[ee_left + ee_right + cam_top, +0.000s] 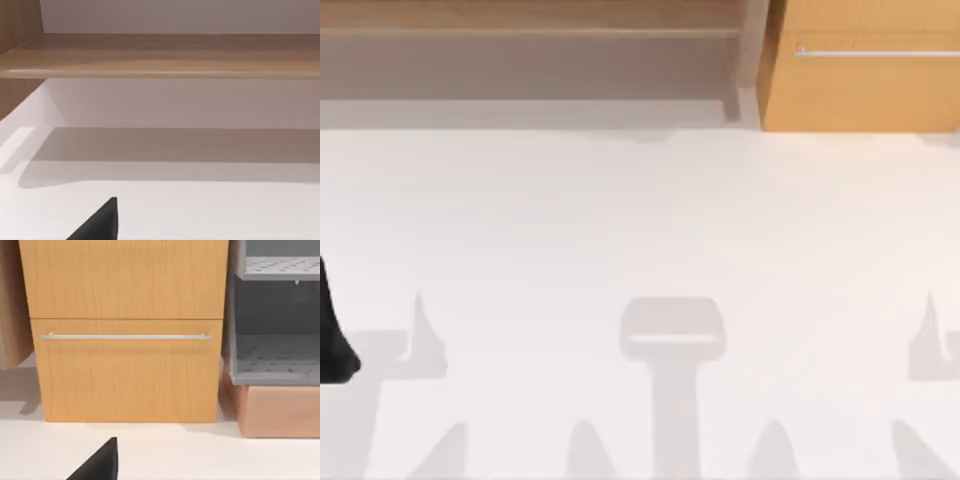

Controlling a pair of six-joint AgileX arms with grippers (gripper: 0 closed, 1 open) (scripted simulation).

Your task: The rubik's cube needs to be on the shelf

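Rendered simulation of a plain domestic or storage-type setting. A bare white table [640, 240] carries furniture along its far edge: a light-brown wooden shelf [530, 32], an orange-wood drawer cabinet [127, 330] with a silver bar handle [125, 336], and a grey perforated rack [272, 360].

one shelf [530, 33], one drawer cabinet [860, 90]

White table [640, 230], orange-wood drawer cabinet [865, 85] behind.
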